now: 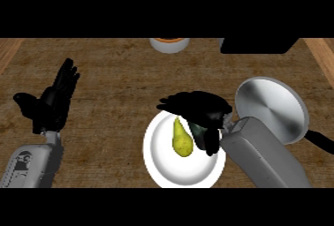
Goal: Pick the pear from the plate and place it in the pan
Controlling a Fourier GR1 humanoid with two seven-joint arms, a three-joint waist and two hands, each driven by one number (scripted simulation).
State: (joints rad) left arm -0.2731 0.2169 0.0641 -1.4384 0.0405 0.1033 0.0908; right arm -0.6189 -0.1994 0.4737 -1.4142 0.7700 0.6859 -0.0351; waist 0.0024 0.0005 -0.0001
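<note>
The right hand (199, 112) is seen over the upper part of the white plate (163, 165), palm down, with its fingers curled downward beside and above the pear (181, 139). A dark finger or thumb reaches down along the pear's right side, ending near the fruit's lower end. Whether the fingers actually touch the pear cannot be settled from this steep angle; the fruit's yellow-green body is largely uncovered, and its narrow top is in view below the hand. The pear is lying on the plate, stem end pointing away from the robot, slightly left of the plate's middle. The grey right forearm is brought in from the lower right edge, crossing the plate's right rim.

Just to the right of the plate, the silver pan (271, 108) is set on the counter, its round base seen from above and a black handle extending toward the right edge. The pan's near rim is partly covered by the forearm.

The left hand (52, 103) is held open well to the left, fingers straight and pointing up, at rest above the brown counter (111, 70). At the far edge, a pale round container (169, 44) with an orange top is partly shown, and a black object (257, 45) is placed to its right.
</note>
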